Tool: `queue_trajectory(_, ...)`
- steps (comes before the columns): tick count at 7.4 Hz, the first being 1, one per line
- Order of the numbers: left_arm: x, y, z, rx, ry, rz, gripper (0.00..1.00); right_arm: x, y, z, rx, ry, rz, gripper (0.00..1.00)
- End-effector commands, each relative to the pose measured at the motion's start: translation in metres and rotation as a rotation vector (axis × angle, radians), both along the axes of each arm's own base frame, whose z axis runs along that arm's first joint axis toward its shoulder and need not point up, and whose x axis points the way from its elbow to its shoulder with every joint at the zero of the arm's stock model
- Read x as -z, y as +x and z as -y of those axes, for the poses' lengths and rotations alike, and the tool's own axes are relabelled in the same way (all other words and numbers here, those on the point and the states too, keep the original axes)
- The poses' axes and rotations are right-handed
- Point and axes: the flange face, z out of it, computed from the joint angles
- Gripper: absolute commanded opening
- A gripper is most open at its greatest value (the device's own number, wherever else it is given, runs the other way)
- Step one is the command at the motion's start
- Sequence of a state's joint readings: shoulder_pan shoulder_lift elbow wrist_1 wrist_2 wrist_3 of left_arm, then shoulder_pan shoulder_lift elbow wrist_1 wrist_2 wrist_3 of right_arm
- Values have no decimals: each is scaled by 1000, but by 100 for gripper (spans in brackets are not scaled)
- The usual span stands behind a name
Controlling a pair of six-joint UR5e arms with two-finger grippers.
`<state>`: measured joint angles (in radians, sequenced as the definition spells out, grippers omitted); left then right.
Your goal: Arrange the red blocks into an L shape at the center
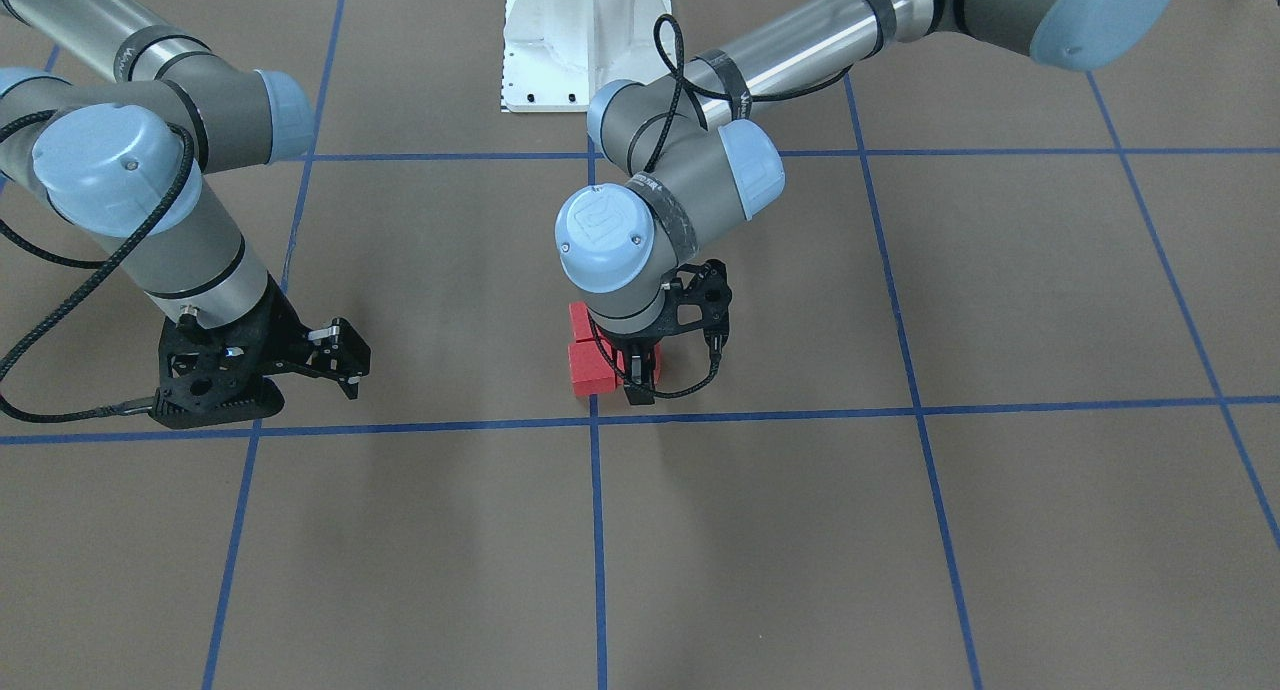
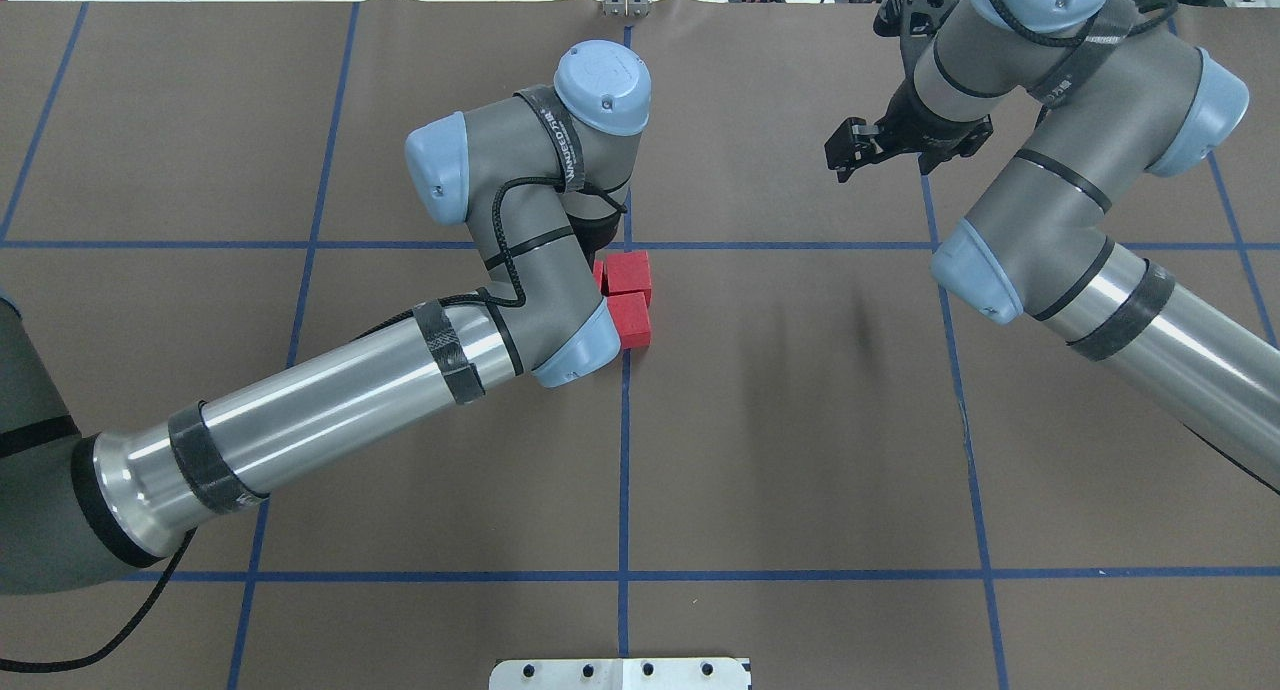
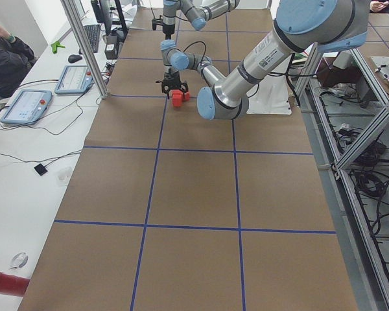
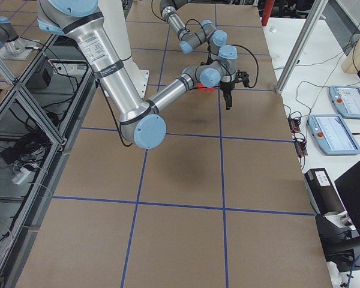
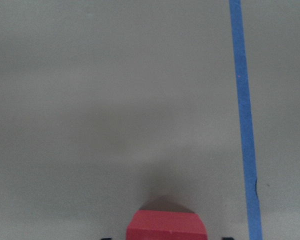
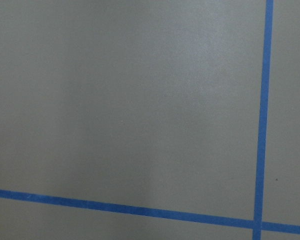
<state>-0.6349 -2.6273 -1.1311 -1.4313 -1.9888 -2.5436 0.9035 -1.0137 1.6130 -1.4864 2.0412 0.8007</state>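
Left gripper (image 1: 640, 375) is open around the third red block (image 5: 166, 227), just left of the far cube of the two red blocks (image 2: 629, 292) — a near-far pair by the center crossing (image 1: 596, 417). Right gripper (image 1: 345, 355) is spread open, empty, well apart — left arm's nearer.

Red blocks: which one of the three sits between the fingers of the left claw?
The block at the bottom edge of the left wrist view, inside the left claw. The other two blocks stand free beside it, touching each other.
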Motion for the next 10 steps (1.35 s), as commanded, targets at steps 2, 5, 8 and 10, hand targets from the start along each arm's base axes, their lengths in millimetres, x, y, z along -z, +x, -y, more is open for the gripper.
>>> queue_trajectory(2,19,-68,34,-91,106,18,100,6,11,1,-7,15,11,99)
queue_trajectory(5,-8,-150,82,-361,385,33,100,17,29,-14,-37,72,13,99)
queue_trajectory(8,-128,-256,50,-718,748,55,100,-17,49,-9,-55,22,-25,99)
queue_trajectory(10,-202,-342,28,-898,872,97,100,-45,79,5,-101,-20,-53,99)
